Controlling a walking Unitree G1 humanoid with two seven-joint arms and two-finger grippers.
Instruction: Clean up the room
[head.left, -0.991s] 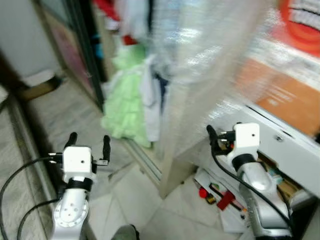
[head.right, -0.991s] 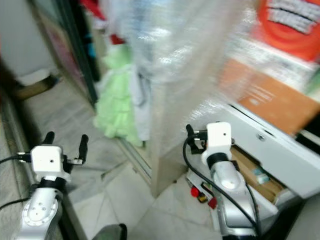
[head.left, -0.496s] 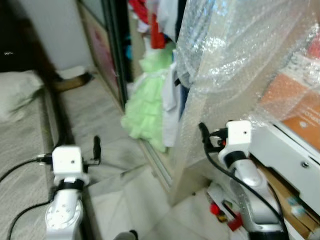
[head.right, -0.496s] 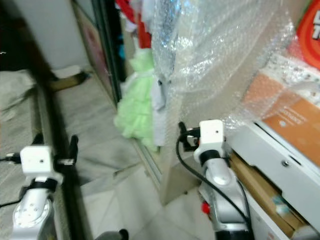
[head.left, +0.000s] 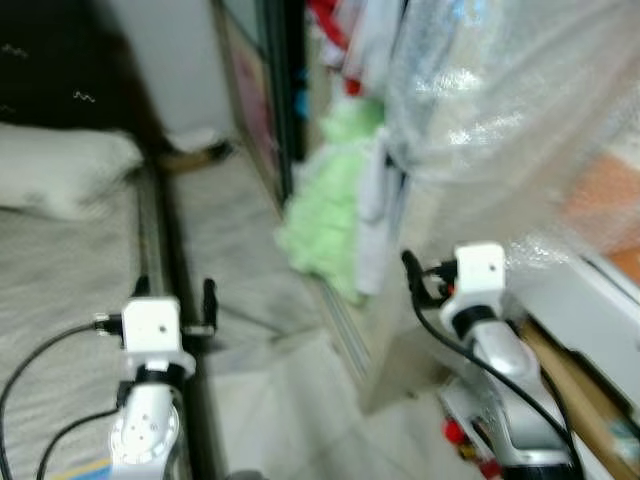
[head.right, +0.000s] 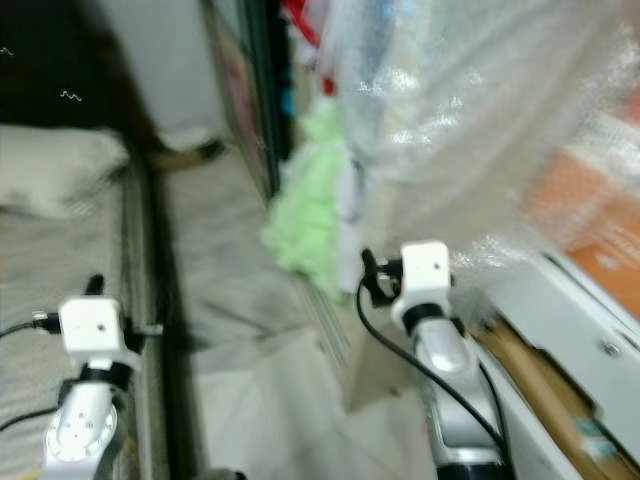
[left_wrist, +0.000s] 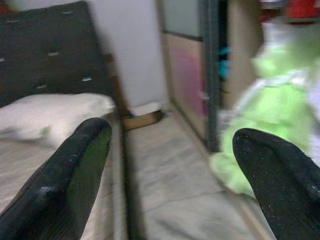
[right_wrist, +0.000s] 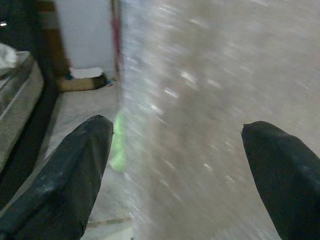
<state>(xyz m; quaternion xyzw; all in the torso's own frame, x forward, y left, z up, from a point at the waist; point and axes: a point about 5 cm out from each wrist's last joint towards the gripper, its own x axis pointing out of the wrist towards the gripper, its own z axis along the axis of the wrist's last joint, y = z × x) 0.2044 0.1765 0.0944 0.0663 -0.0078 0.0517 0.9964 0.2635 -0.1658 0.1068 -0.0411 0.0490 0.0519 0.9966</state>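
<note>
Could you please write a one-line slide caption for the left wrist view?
Open left gripper frames a white pillow on the bed, grey floor and a ruffled lime-green garment.

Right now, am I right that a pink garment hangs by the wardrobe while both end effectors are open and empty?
Not quite: the garment is light green, as the left eye view shows. The left end effector and right end effector are indeed open and empty.

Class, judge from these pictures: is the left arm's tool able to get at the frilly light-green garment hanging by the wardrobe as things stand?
Probably not yet. The left tool is open beside the grey bed, with bare floor between it and the frilly light-green garment. Nothing blocks the way, but the robot would likely need to step closer.
</note>
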